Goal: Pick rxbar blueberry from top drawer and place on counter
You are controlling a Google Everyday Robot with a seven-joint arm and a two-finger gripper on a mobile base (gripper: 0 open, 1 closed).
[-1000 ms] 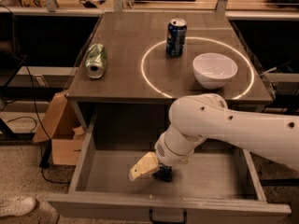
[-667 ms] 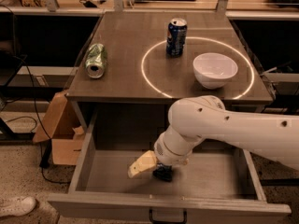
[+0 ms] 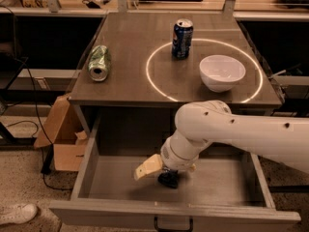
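The top drawer (image 3: 96, 151) is pulled open below the counter (image 3: 130, 42), which carries a bright ring of light. My gripper (image 3: 157, 170) is down inside the drawer, near the middle of its floor, at the end of the white arm (image 3: 227, 132). A small dark thing (image 3: 169, 180), which looks like the rxbar blueberry, lies on the drawer floor right under the gripper and touches it. Most of it is hidden by the gripper. The drawer's dark handle (image 3: 173, 224) shows at the front.
On the counter stand an upright blue soda can (image 3: 182, 37) and a white bowl (image 3: 222, 72), with a green can (image 3: 99, 63) lying on its side at the left. A cardboard box (image 3: 65, 139) sits on the floor left of the drawer.
The gripper has stayed over the dark thing in the drawer, and has edged slightly downward. Nothing on the counter has moved.
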